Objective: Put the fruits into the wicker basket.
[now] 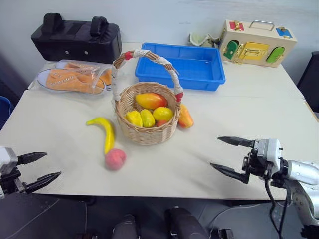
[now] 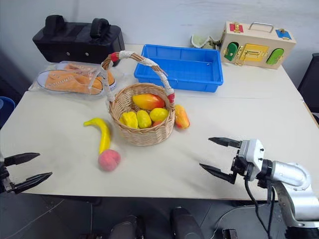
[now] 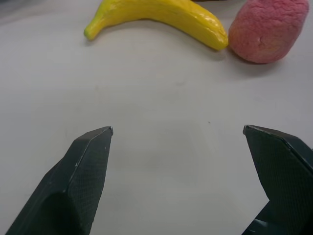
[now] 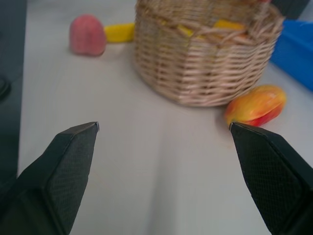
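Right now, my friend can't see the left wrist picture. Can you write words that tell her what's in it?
A curved yellow toy banana and a round pink-red toy peach lie side by side on a pale tabletop. Nearer the camera, the left gripper has its two black fingers spread wide open, holding nothing.

Tan woven wicker basket (image 1: 144,130), handle (image 1: 164,66) wrapped in white cord with red bands. Inside: orange-red-yellow mango (image 1: 150,100), yellow lemons (image 1: 162,114). Just right: another orange-red mango (image 1: 185,117). Left, on off-white table (image 1: 249,119): yellow banana (image 1: 104,131), pink-red peach (image 1: 115,159). Far: blue tray (image 1: 182,66), orange shoes (image 1: 75,78) in clear plastic, black bag (image 1: 76,39), pale wooden box (image 1: 256,44) with green, yellow, red and blue patches. Black fingers (image 1: 229,173).
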Controlling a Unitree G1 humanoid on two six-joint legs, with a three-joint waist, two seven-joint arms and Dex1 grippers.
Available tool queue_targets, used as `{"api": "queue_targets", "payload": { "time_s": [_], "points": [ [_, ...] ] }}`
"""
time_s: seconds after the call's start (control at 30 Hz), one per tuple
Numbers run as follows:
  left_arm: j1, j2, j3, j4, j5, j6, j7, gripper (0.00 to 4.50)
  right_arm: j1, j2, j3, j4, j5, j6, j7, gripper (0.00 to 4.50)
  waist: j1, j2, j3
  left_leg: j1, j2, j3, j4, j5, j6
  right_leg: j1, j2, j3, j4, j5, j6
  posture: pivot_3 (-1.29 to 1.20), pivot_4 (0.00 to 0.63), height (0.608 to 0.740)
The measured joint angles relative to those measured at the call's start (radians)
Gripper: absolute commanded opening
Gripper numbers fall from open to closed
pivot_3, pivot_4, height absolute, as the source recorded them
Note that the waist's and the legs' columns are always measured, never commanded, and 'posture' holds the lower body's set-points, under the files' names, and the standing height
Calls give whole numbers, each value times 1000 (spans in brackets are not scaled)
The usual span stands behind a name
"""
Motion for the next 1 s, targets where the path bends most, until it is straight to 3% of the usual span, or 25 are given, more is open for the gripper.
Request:
{"api": "queue_targets", "payload": {
  "time_s": [0.1,0.17,0.3,0.4,0.63,1.0],
  "points": [
    [-78,93,-18,-117,-82,379,131,4500,-67,14,-4,-86,49,18,-59,4454,3,0,0,1,0,-1,0,0,1,0,0,0,1,0,0,0,150,740],
    [-172,93,-32,-135,-128,521,201,4500,-74,28,-5,-97,62,12,-63,4454,10,-1,0,0,0,-3,0,1,1,1,0,-2,2,0,0,0,150,740],
    [-573,31,-171,-202,-224,1011,450,4500,-56,45,34,-109,82,8,-31,4454,30,-1,0,-2,-1,-4,7,1,-3,0,1,-2,5,0,1,0,150,740],
    [-682,-32,-255,-225,-222,1158,550,4500,-14,45,37,-107,83,3,-14,4454,28,-2,0,-2,0,-2,12,-2,-3,-1,1,0,10,-1,4,0,150,740],
    [-936,-207,-441,-116,-99,1171,749,4500,50,87,44,-80,60,-61,1,4454,33,-3,0,-1,0,-2,15,1,-4,-1,2,1,11,-1,3,0,150,740],
    [-1073,-265,-737,61,43,1023,744,4500,91,122,70,-117,41,-49,-67,4454,36,-2,0,-1,0,-1,16,1,-4,-1,1,1,15,-1,3,0,150,740]
  ]
}}
